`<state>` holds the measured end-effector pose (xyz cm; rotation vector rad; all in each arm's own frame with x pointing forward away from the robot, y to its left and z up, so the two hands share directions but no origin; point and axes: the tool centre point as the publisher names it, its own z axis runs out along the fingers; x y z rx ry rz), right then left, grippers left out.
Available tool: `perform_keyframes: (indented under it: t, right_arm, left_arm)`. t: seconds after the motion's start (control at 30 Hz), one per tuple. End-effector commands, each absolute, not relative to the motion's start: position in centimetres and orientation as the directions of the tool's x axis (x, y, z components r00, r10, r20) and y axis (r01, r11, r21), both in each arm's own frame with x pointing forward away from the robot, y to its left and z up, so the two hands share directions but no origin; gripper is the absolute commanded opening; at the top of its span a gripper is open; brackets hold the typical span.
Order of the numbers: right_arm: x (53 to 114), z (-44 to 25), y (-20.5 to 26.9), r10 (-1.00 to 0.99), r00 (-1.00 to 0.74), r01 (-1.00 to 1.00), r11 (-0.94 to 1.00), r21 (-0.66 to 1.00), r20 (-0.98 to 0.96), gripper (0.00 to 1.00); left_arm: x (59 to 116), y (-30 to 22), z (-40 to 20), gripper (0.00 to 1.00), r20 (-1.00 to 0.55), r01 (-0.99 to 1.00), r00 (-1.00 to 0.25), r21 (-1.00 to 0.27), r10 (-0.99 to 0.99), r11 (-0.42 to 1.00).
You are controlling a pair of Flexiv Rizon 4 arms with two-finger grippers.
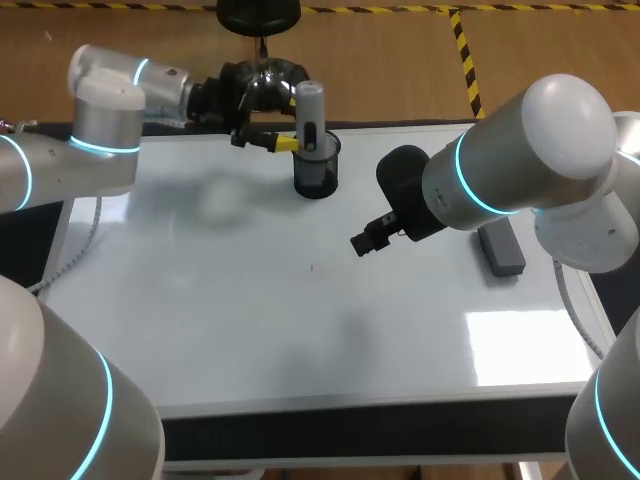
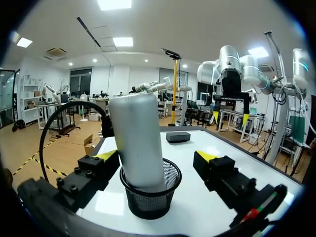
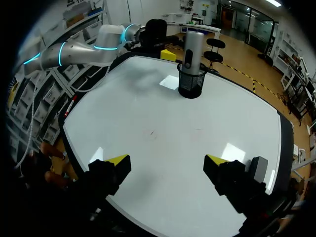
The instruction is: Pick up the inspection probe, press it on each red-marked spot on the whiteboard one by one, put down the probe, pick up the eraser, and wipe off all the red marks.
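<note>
The grey cylindrical probe point(image 1: 309, 108) stands upright in a black mesh cup point(image 1: 316, 172) at the back of the whiteboard point(image 1: 250, 320). My left gripper point(image 1: 298, 141) is open around the probe. In the left wrist view the probe point(image 2: 137, 140) rises between the spread yellow fingertips point(image 2: 106, 155) without touching them. My right gripper point(image 1: 368, 240) hangs open above the board's middle right, holding nothing. A grey eraser point(image 1: 500, 247) lies flat at the right. A faint red mark point(image 1: 317, 267) shows near the board's centre, ahead of the right gripper point(image 3: 167, 160).
The whiteboard's dark frame point(image 1: 350, 425) runs along the front edge. In the right wrist view the mesh cup point(image 3: 191, 85) stands far ahead, the eraser point(image 3: 257, 168) sits beside one finger, and my left arm point(image 3: 79, 49) reaches in along the board's far side.
</note>
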<state>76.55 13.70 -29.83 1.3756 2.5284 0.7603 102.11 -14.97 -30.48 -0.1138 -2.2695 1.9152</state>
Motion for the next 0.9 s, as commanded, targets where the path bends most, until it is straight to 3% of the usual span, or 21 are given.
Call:
perform_keyframes:
  t: [0.03, 0.9]
  right_arm:
    - [76.5, -29.7, 13.6, 0.821, -0.563, 0.738, 0.448, 0.505, 0.095, 1.00]
    - [76.5, -29.7, 13.6, 0.821, -0.563, 0.738, 0.448, 0.505, 0.095, 1.00]
  left_arm:
    - [101.8, -14.7, -30.5, 1.00, 0.081, -0.052, -0.983, -0.984, 0.167, 0.172]
    - [100.7, -13.9, -29.5, 1.00, 0.096, -0.067, -0.977, -0.986, 0.191, 0.152]
